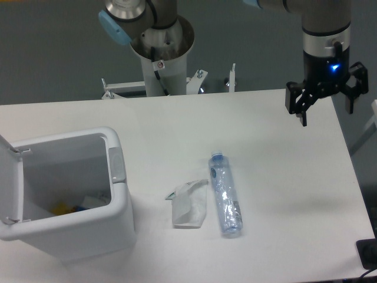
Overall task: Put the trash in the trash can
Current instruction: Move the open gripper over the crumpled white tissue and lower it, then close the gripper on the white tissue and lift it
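Trash can (88, 227) at left: white smooth plastic, rounded-corner rectangle, lid swung open, grey tab on the right wall, some yellow and white bits inside. Just right of it, flat on the white table (277, 177), a crumpled white paper wrapper (189, 204) and, just beside it, a clear ribbed bottle (226, 197), blue cap pointing away, no readable label. Gripper (325, 101) hangs above the far right edge, fingers spread, holding nothing.

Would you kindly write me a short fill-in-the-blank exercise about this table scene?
1. The bin's lid is ____.
2. The water bottle lies on its ____.
3. The paper wrapper lies between the bottle and the ____.
4. The hand, jaws apart, holds ____.

Missing words: open; side; bin; nothing
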Controlling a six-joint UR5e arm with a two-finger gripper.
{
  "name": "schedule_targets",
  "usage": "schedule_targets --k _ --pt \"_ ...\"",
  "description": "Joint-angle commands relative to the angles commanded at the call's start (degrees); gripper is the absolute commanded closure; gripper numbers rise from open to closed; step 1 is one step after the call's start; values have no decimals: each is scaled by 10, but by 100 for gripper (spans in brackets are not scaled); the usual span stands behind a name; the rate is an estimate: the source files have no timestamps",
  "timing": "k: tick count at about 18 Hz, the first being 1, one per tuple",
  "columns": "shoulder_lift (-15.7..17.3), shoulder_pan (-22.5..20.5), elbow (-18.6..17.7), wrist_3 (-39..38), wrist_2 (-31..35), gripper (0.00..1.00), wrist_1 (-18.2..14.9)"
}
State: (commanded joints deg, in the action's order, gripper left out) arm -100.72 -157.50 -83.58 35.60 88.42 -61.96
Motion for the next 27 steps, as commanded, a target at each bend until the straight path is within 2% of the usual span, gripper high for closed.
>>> schedule_targets --k 1,2,6,10,11,12,14,17,20,24,27 --pt "2 2 -6 0 3 0 1" --pt "6 3 -27 1 1 0 7" --pt "10 32 -66 -5 -3 0 69" --pt "-6 75 -88 -3 -4 0 85" --pt "-10 86 -97 -4 -7 0 103" --pt "-17 101 -116 -10 -6 0 149" --pt "-26 115 -144 -37 -4 0 198" --pt "-46 156 -153 -47 -13 0 200" --pt "-73 169 -171 -34 -61 0 200" --pt "-90 171 -200 27 -132 0 200" --pt "-97 177 -216 39 -142 0 201"
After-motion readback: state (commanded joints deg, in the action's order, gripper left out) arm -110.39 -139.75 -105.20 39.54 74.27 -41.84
